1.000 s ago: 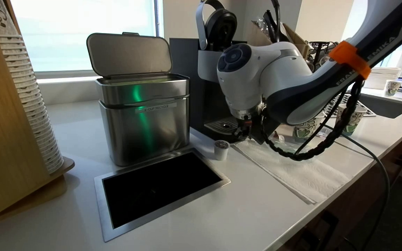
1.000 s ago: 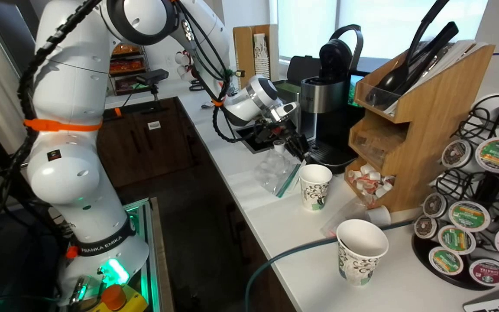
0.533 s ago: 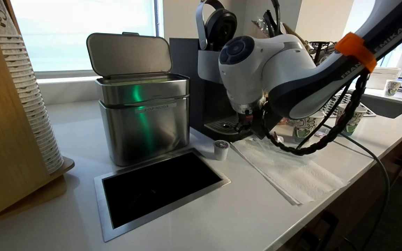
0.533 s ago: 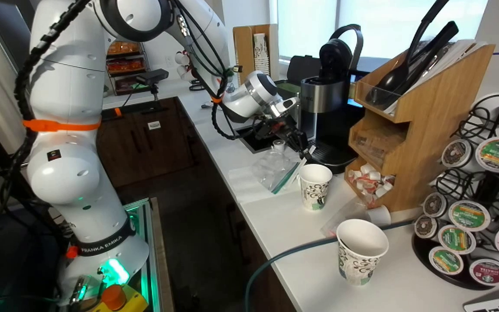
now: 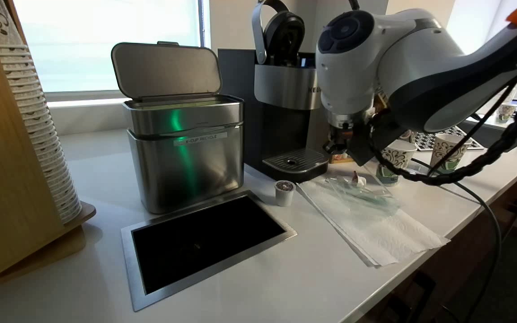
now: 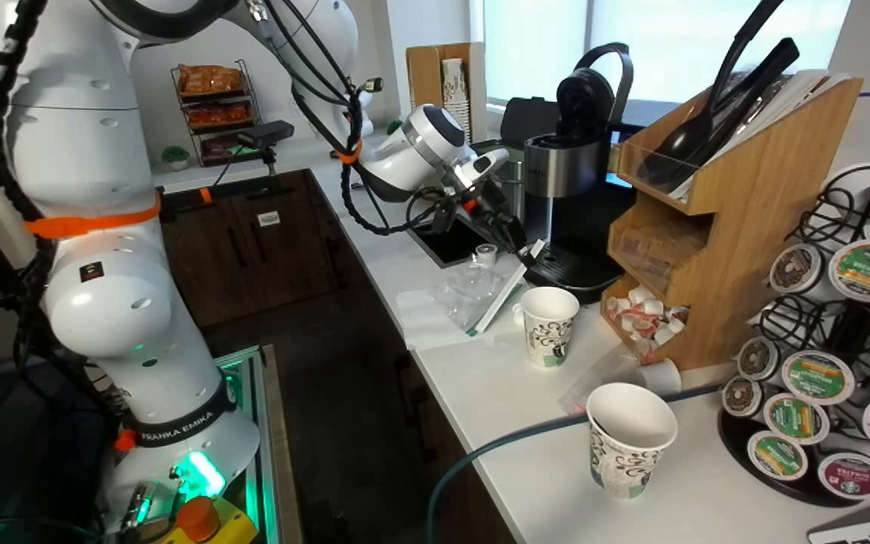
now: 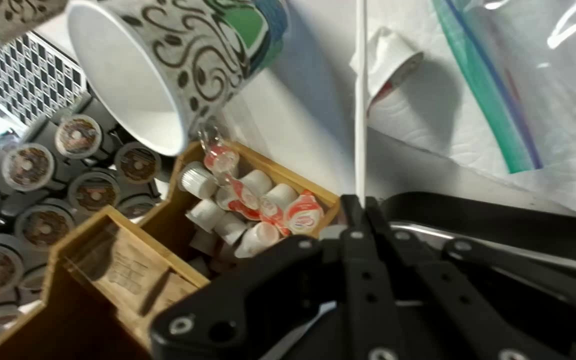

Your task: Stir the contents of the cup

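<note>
Gripper (image 7: pixel 360 201) has a slanted white stir stick (image 7: pixel 361 110) pinched; one low swing could topple the paper cup (image 6: pixel 549 328) nearby.

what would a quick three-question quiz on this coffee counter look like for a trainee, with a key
1. Pick one: the fingers hold (a) a black spoon, (b) a white stick, (c) a coffee pod.
2. True or false: the steel bin has its lid raised.
3. Short answer: is the stick inside or outside the cup nearest the fingers?

Key: 1. b; 2. true; 3. outside.
</note>
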You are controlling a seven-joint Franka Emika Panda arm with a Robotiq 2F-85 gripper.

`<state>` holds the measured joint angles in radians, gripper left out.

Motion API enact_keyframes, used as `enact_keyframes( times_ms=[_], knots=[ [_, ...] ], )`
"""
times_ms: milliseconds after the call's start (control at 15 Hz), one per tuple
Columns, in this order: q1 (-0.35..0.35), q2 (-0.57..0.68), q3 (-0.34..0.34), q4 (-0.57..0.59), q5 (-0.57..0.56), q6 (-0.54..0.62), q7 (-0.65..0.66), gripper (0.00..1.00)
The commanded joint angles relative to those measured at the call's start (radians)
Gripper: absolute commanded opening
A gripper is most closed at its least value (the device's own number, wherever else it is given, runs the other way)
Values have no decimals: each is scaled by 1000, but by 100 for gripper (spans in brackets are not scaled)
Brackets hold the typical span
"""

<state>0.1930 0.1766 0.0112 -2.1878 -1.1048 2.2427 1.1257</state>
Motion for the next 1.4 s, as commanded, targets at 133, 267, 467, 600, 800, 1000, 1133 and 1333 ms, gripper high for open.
enact_keyframes(
  times_ms=[133,267,467,600,800,1000,1133,1333],
  knots=[
    [-67,-234,12,-189,-34,-42,222,1],
    [-85,-294,20,-218,-48,-63,312,1],
    [-108,-382,29,-267,-66,-47,447,1],
    [-119,-432,29,-294,-67,-29,533,1],
    [-143,-498,21,-337,-67,-18,662,1],
    [-146,-470,19,-302,-77,16,609,2],
    [-156,-491,6,-332,-110,83,610,2],
    [-162,-494,27,-318,-115,29,672,1]
  ],
)
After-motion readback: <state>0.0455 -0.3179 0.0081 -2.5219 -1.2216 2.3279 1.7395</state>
